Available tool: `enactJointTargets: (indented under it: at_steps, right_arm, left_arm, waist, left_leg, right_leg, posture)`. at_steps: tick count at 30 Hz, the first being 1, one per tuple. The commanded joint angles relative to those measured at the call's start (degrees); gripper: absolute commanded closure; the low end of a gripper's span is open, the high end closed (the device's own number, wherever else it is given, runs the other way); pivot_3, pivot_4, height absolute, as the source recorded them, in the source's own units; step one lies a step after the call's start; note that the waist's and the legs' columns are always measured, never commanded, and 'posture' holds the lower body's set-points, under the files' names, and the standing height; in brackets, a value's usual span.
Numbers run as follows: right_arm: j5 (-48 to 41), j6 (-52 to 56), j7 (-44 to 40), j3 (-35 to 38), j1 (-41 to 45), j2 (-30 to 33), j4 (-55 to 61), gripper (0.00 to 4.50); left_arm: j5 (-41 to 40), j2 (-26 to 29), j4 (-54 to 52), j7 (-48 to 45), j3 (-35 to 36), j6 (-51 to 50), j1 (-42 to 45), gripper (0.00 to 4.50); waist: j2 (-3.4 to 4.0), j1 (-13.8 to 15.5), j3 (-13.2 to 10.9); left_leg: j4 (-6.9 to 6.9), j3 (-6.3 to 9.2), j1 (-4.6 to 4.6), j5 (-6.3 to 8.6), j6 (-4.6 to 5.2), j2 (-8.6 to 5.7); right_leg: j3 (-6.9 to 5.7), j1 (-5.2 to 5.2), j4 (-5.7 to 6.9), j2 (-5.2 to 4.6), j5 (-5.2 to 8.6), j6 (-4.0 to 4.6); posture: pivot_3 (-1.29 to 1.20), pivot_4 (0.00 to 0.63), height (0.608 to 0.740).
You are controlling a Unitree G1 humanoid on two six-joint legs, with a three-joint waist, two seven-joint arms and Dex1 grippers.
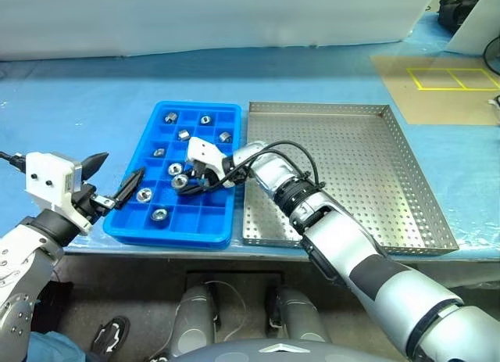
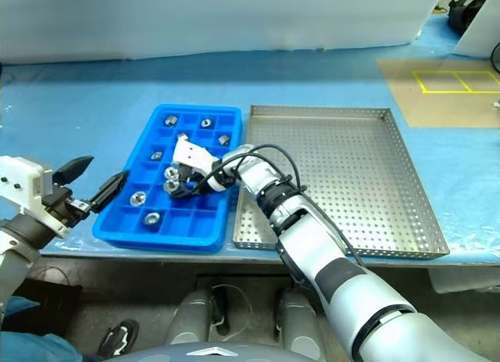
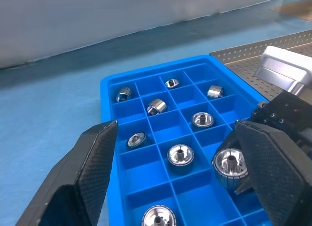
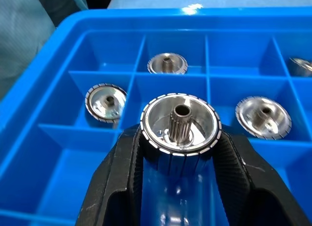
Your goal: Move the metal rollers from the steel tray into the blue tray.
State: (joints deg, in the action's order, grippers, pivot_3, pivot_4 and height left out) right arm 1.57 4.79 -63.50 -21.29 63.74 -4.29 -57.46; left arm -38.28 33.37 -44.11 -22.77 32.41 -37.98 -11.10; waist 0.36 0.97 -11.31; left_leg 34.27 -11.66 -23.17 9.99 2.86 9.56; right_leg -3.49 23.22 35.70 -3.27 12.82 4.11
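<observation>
A pale blue sheet covers the tabletop (image 1: 86, 104), with a white wall or panel running along its far edge and, off to the far right, a brown tabletop patch marked with yellow tape squares (image 1: 457, 79). On the sheet the blue tray (image 1: 125, 221) and the steel tray (image 1: 367, 174) lie side by side, long edges nearly touching, the blue one to the robot's left. The steel tray's perforated floor is bare. The metal rollers (image 1: 205, 120) lie singly in the blue tray's compartments, some in the far rows and some nearer the front. The right claw (image 4: 181, 153) reaches across from the steel tray's side and is clenched on one roller (image 4: 181, 124), held just above the grid near the middle of the blue tray, hollow hub facing up. The left claw (image 1: 115, 177) hangs released at the blue tray's near left corner, fingers spread and holding nothing.
</observation>
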Motion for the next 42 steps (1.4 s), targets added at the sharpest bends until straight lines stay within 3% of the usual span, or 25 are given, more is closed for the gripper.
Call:
enactJointTargets:
  at_steps: [1,8,17,25,34,42]
  right_arm:
    - [-0.03,-2.06,-3.66,0.57,1.25,0.21,2.26,2.89]
    - [0.12,0.34,-8.75,-1.0,-3.03,0.38,8.85,2.89]
    - [0.48,0.07,-3.81,0.48,-2.71,-2.2,8.76,2.89]
    - [-0.19,0.74,-4.79,1.04,-1.58,-1.07,8.36,0.24]
    - [-6.1,3.82,-14.57,5.8,0.08,7.54,17.24,0.24]
    - [-4.01,3.22,-9.09,7.46,-3.74,17.23,21.23,0.24]
  left_arm:
    - [-0.69,-0.02,-2.14,0.76,-0.23,0.9,0.09,0.45]
    - [-0.47,0.51,-0.3,0.53,-1.56,1.46,1.14,0.45]
    - [-0.49,0.42,0.17,0.65,-2.96,1.38,1.73,0.45]
    - [-0.47,0.31,0.64,0.2,-3.33,1.71,1.74,0.45]
    - [-1.4,0.82,3.95,-3.05,-7.51,2.5,5.3,0.45]
    - [0.32,1.06,12.56,-10.56,-19.4,3.27,15.56,0.45]
  waist:
    - [-0.01,-0.07,0.0]
    - [-0.02,-0.14,0.01]
    - [-0.02,-0.12,0.01]
    - [-0.02,-0.16,0.01]
    - [-0.03,-0.09,0.02]
    - [-0.06,-1.06,0.04]
  left_leg:
    - [-0.05,-0.01,0.0,-0.02,-0.03,0.0]
    - [-0.17,-0.02,0.0,-0.07,-0.14,0.19]
    - [-0.18,-0.02,0.04,-0.11,-0.21,0.2]
    - [-0.18,-0.02,0.04,-0.1,-0.21,0.19]
    - [-0.17,-0.02,0.05,-0.11,-0.22,0.19]
    - [-0.14,-0.07,0.1,-0.12,-0.22,0.18]
  right_leg:
    - [0.01,0.03,0.0,0.02,0.02,0.04]
    - [0.0,0.1,0.02,0.23,0.16,0.28]
    - [0.0,0.1,0.04,0.25,0.17,0.28]
    - [0.01,0.1,0.03,0.25,0.16,0.29]
    - [0.01,0.07,0.04,0.25,0.16,0.28]
    - [0.03,0.03,0.05,0.25,0.16,0.29]
  posture:
    - [-0.11,0.15,0.74]
    - [-0.12,0.15,0.74]
    - [-0.13,0.15,0.74]
    - [-0.14,0.15,0.74]
    - [-0.2,0.15,0.74]
    - [-0.34,0.15,0.74]
